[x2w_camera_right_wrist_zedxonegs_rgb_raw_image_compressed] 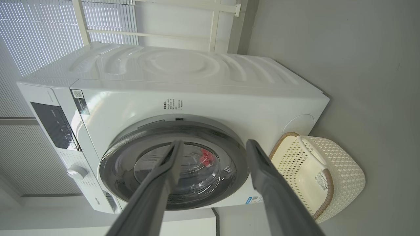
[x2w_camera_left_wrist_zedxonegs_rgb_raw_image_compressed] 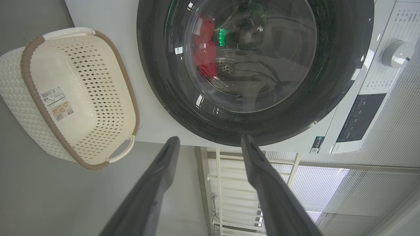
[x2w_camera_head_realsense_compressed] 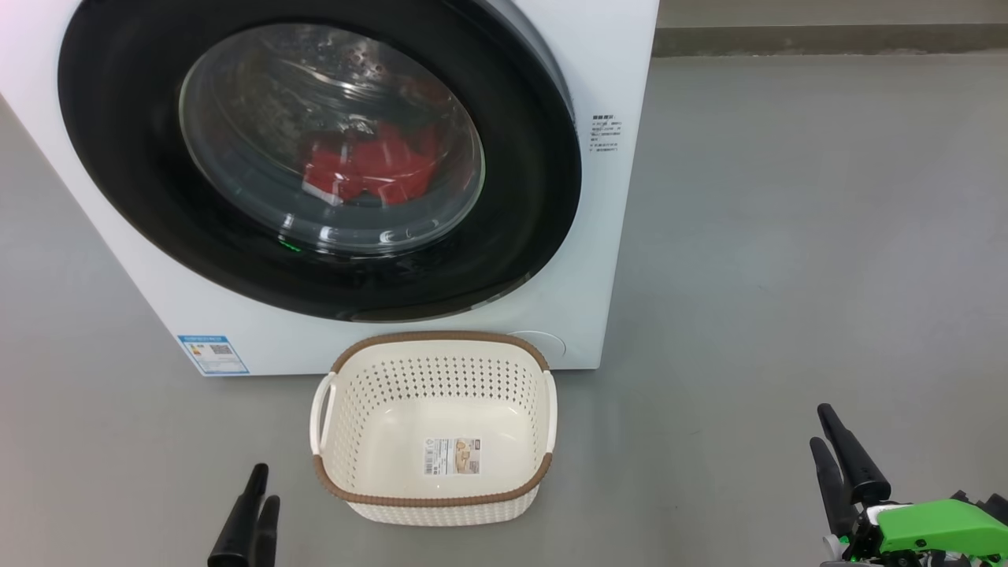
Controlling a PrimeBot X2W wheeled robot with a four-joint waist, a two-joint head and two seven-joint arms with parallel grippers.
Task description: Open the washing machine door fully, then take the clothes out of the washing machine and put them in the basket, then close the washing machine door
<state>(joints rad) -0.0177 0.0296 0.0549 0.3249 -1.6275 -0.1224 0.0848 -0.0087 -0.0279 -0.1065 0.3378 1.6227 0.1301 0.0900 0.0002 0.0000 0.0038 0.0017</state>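
Low in the head view, the left gripper [x2w_camera_head_realsense_compressed: 265, 484] and the right gripper [x2w_camera_head_realsense_compressed: 820, 426] hang above the grey floor [x2w_camera_head_realsense_compressed: 787, 236], both well short of the washing machine [x2w_camera_head_realsense_compressed: 614, 79]. Each wrist view shows its own two dark fingers [x2w_camera_left_wrist_zedxonegs_rgb_raw_image_compressed: 157, 183] spread apart with a plain gap between them and nothing in it, so both grippers stand open and empty.

The washing machine door [x2w_camera_head_realsense_compressed: 520, 197] lies closed against the machine's white front, its glossy black rim ringing the bulging glass. Through the glass the clothes [x2w_camera_head_realsense_compressed: 370, 169] show as a bright red heap with a little white, low inside the drum. In the left wrist view the door's rim sits just past the fingertips, apart from them. In the right wrist view the fingers point across the door's glass, with the red cloth between them farther off.

The basket [x2w_camera_head_realsense_compressed: 437, 340] stands on the floor just in front of the machine, below the door and between the two grippers, nearer the left one. It holds nothing but the paper label [x2w_camera_head_realsense_compressed: 453, 456] on its bottom. Its far rim comes close to the machine's front; whether they touch I cannot tell.

A blue label [x2w_camera_head_realsense_compressed: 213, 354] sits low on the machine's front. A white knob [x2w_camera_left_wrist_zedxonegs_rgb_raw_image_compressed: 397, 54] and a dark panel [x2w_camera_left_wrist_zedxonegs_rgb_raw_image_compressed: 359, 116] sit at its top edge. Slatted blinds [x2w_camera_right_wrist_zedxonegs_rgb_raw_image_compressed: 39, 39] stand behind the machine.
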